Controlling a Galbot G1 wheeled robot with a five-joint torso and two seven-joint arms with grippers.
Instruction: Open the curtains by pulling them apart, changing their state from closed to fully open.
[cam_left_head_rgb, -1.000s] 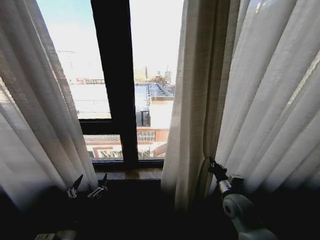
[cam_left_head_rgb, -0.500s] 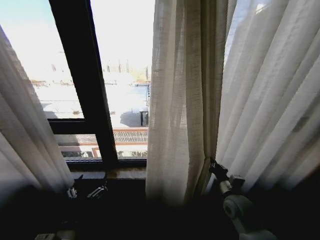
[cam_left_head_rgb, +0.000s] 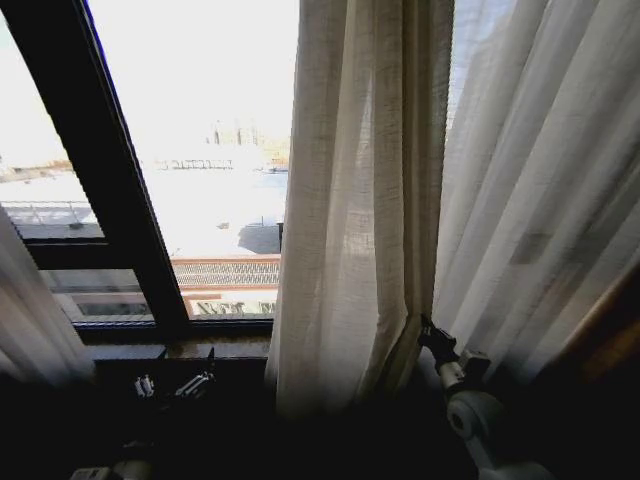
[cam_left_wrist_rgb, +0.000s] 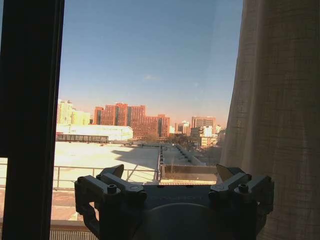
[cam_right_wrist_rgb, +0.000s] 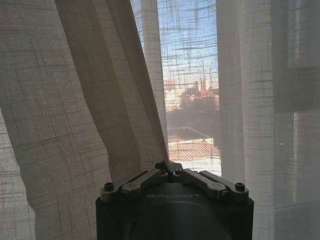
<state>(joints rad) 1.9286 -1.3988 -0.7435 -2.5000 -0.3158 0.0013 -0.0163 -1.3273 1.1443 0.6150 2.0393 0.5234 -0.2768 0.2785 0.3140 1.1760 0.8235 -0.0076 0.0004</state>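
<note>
The window frame (cam_left_head_rgb: 120, 200) serves as the landmark here: a dark upright bar with a crossbar, bright rooftops and sky behind its glass. Biggest of all are the curtains — the right panel (cam_left_head_rgb: 360, 200) hangs in long beige pleats to the right of that bar and covers the rest of the opening on that side, while the left panel (cam_left_head_rgb: 35, 320) shows as a pale sliver low down, well to the left of the bar. Glass stands bare on both sides of the bar, so the job looks partly done; the right panel, judging by how much window it covers, has farther to go. The right claw (cam_left_head_rgb: 430, 335) sits low, right of the frame, its tips pressed together on the gathered inner edge of the right panel; in the right wrist view the folds (cam_right_wrist_rgb: 115, 100) slant down and converge at the right claw (cam_right_wrist_rgb: 168, 167), which suggests the cloth is being drawn by that pinch rather than hanging free. Gripping low on a bunched edge makes sense — sheer weave would slip if caught as a single layer. The left claw (cam_left_head_rgb: 178, 382) rests by the sill (cam_left_head_rgb: 230, 347) below the frame, fingers (cam_left_wrist_rgb: 112, 172) spread and empty, clear of any fabric and apparently waiting.
</note>
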